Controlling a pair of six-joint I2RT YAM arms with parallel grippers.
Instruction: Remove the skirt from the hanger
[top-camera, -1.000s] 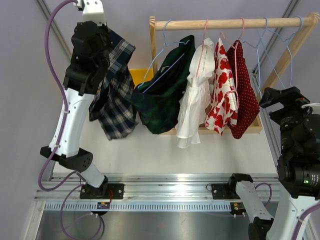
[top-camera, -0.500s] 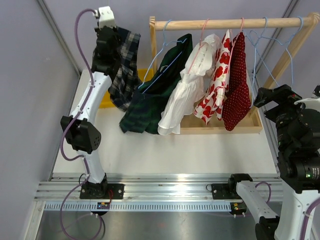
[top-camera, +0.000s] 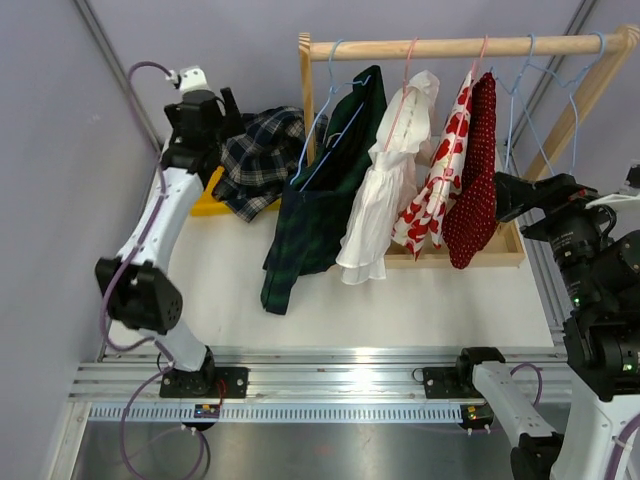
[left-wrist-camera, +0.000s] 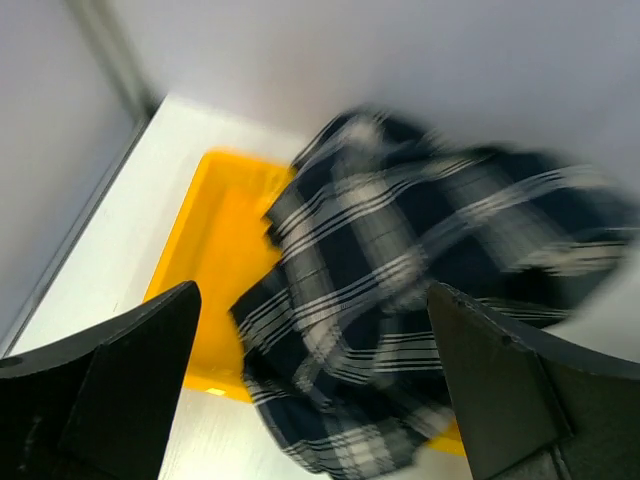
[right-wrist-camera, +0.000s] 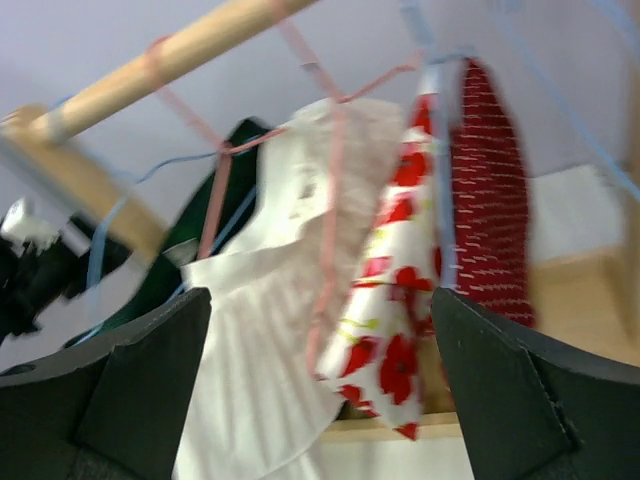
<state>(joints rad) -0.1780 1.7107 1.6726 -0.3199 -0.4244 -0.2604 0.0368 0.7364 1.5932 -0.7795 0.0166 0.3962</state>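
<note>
The plaid skirt (top-camera: 262, 155) is off any hanger, heaped over the yellow bin (left-wrist-camera: 210, 240) at the far left of the bench (top-camera: 420, 300). Above it, the left arm (top-camera: 165, 215) has its jaws wide apart, gripping nothing. The right arm (top-camera: 590, 260) also has its jaws apart, facing the green skirt (top-camera: 320, 200), white dress (top-camera: 385, 190) and two red garments (top-camera: 478, 170) on the wooden rail (top-camera: 460, 45).

Both end effectors (left-wrist-camera: 310, 295) (right-wrist-camera: 320, 298), fingers wide apart
</note>
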